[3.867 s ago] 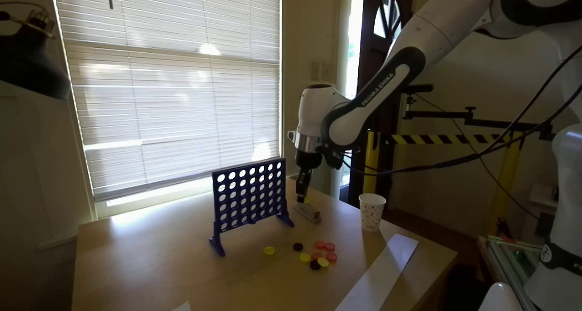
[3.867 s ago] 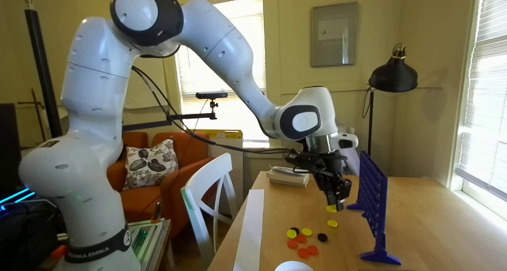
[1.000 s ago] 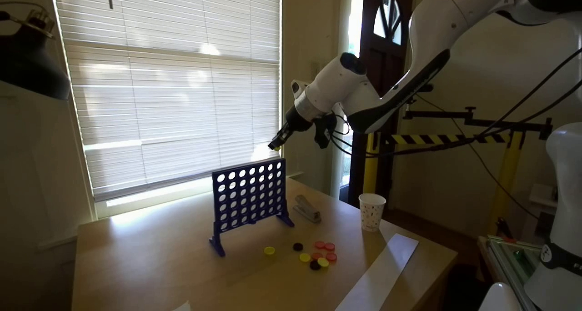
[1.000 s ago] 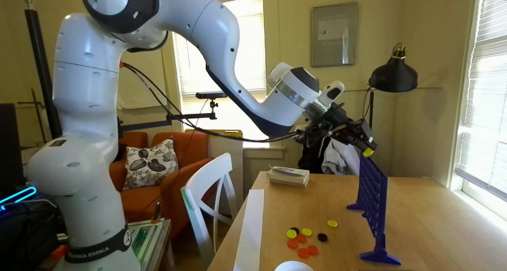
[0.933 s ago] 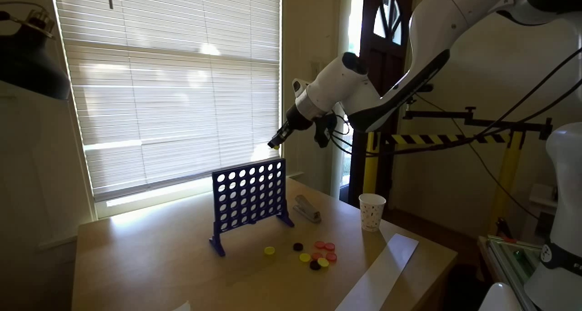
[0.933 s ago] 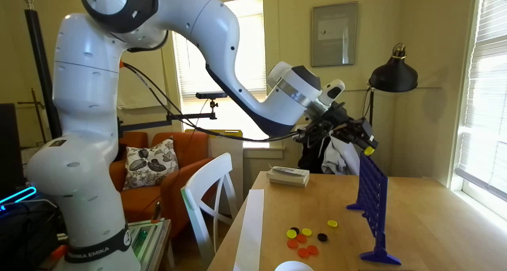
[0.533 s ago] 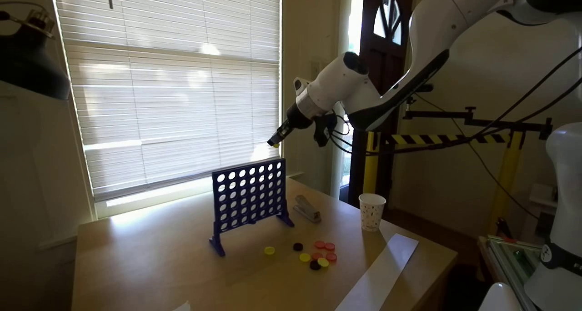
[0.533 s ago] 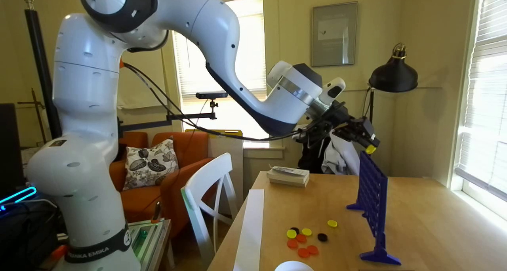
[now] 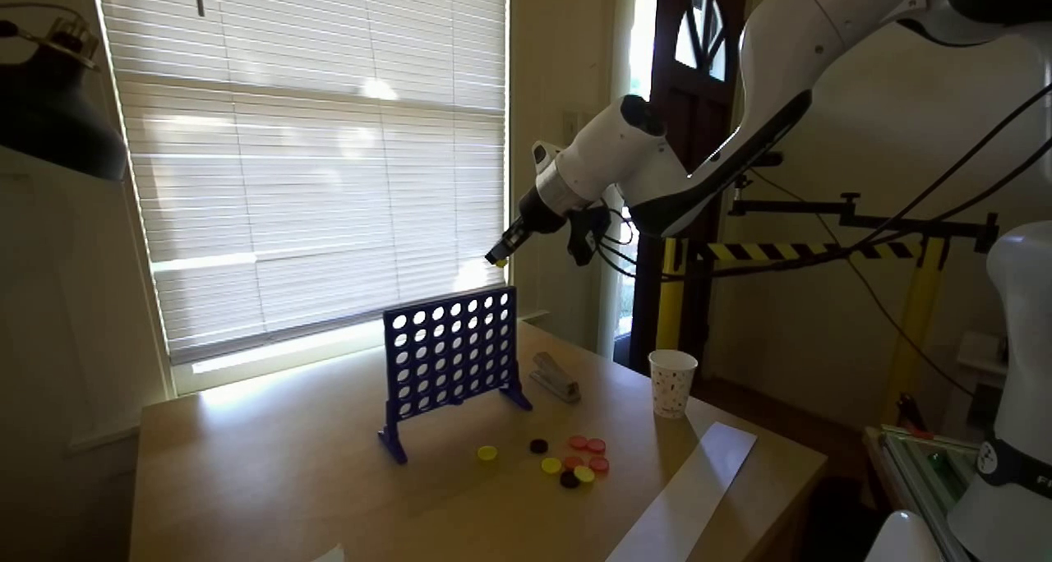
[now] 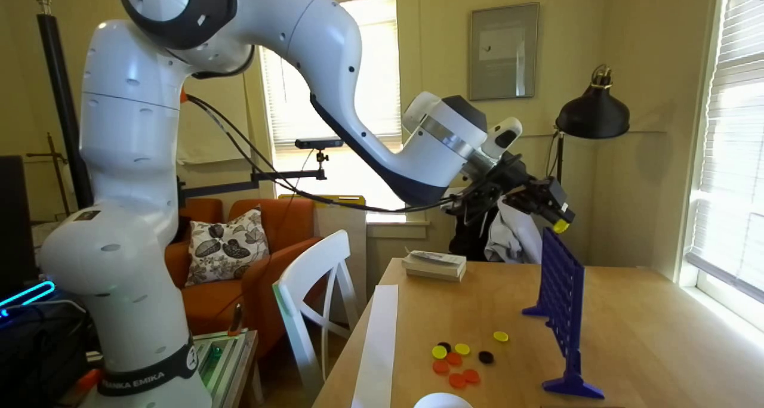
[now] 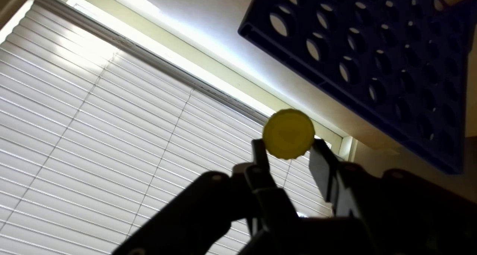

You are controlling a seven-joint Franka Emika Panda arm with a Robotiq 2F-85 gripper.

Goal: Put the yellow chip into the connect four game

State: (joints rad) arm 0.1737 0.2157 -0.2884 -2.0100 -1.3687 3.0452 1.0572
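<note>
My gripper (image 11: 287,145) is shut on a yellow chip (image 11: 289,134), pinched by its edges between the two fingertips, its round face toward the wrist camera. The dark blue connect four game (image 9: 447,320) stands upright on the table in both exterior views. Held tilted, the gripper (image 10: 566,218) keeps the chip (image 10: 560,226) just above the height of the board's top edge, near one end; from these views I cannot tell whether it is over the slots. In the wrist view the board (image 11: 368,50) lies up and right of the chip, apart from it. No chips show in its holes.
Three more yellow chips lie on the table with red chips (image 10: 456,380) and black chips (image 10: 486,357). A stapler (image 9: 556,378) is beside the board's foot. A paper cup (image 9: 671,385) and white strip (image 9: 686,492) lie toward the robot.
Since about four seconds ago my gripper has risen from low beside the board to above its top, tilting, with the chip still held. Over the last second it has shifted only slightly toward the window.
</note>
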